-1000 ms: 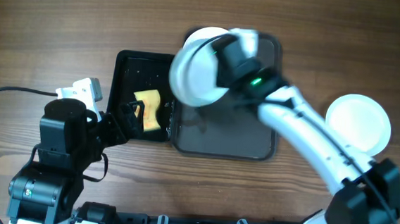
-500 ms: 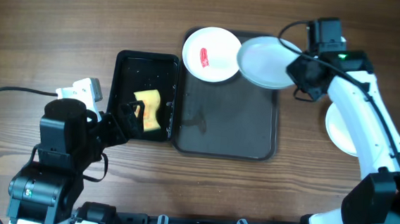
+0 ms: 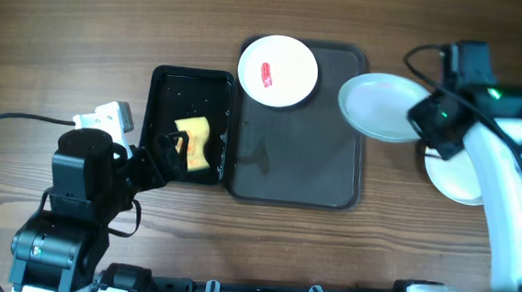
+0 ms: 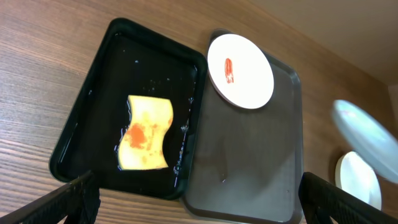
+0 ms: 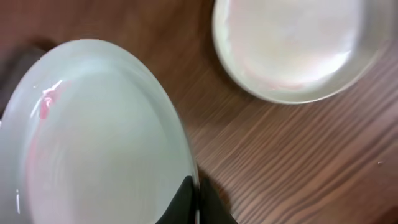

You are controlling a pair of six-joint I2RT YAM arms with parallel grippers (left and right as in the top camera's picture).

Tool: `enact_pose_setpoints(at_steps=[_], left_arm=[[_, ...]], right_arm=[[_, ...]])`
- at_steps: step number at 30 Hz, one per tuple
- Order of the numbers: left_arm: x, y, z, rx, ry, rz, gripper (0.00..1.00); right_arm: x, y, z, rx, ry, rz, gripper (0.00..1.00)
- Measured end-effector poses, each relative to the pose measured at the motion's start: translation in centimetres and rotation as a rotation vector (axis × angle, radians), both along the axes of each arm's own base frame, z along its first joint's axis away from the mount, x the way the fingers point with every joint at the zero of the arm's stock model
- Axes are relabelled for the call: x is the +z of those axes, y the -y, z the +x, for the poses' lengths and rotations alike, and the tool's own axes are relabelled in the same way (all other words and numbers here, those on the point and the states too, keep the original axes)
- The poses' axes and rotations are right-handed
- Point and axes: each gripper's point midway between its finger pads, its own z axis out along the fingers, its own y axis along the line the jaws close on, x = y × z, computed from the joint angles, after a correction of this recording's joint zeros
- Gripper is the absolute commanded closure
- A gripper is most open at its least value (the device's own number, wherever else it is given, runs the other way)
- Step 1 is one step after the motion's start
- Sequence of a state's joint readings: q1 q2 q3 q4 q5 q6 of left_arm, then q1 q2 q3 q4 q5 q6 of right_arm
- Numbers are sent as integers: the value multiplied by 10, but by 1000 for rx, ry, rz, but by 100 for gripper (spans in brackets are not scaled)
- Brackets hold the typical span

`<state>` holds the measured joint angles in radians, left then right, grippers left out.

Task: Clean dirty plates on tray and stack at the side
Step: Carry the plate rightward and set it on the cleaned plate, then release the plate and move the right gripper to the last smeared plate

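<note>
Right gripper [image 5: 194, 198] pinches the pale blue plate [image 3: 379, 106] over the right edge of the tray [image 3: 306, 158]; left gripper [image 4: 199, 193] gapes empty.

Red-smeared white plate [image 3: 278, 71] on tray [image 3: 296, 171]; pale plate [image 3: 382, 107] aloft

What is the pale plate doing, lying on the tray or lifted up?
Lifted up. The right gripper pinches the rim of the pale plate, holding it above the right edge of the tray.

Tray [image 3: 296, 167] centre and lower half bare — passable from frame bottom; blocked by smeared plate [image 3: 277, 71] upper left, black tub [image 3: 165, 112] abutting left, held plate [image 3: 383, 107] overhanging upper right.
</note>
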<state>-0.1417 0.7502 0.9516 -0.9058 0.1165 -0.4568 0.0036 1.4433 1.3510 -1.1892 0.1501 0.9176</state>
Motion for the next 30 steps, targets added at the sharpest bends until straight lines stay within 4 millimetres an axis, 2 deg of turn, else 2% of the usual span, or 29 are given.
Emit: enact_pose_setpoints(at_steps=[3,5,10,15,21,22,24,26,28,30], left_arm=[[0,0,0,0,0,0,0],[0,0,0,0,0,0,0],[0,0,0,0,0,0,0],[0,0,0,0,0,0,0],[0,0,0,0,0,0,0],[0,0,0,0,0,0,0],[0,0,0,0,0,0,0],[0,0,0,0,0,0,0],[0,0,0,0,0,0,0],[0,0,0,0,0,0,0]], right_arm=[[16,23,-18,-66,67,-22,96],[16,41,-28,-120,90,-37,96],[-22,81,-45,-259,64,-31,96],[-64,110,-68,-392,29,5,96],[-88,134,-79,-481,59,7,96],[-89,137,-78,-485,67,5,92],[-90,139,-77,-481,76,0,71],[-89,139,-76,-464,78,1,57],[-89,138,-75,-441,75,2,51],[-90,133,-74,-407,71,20,51]])
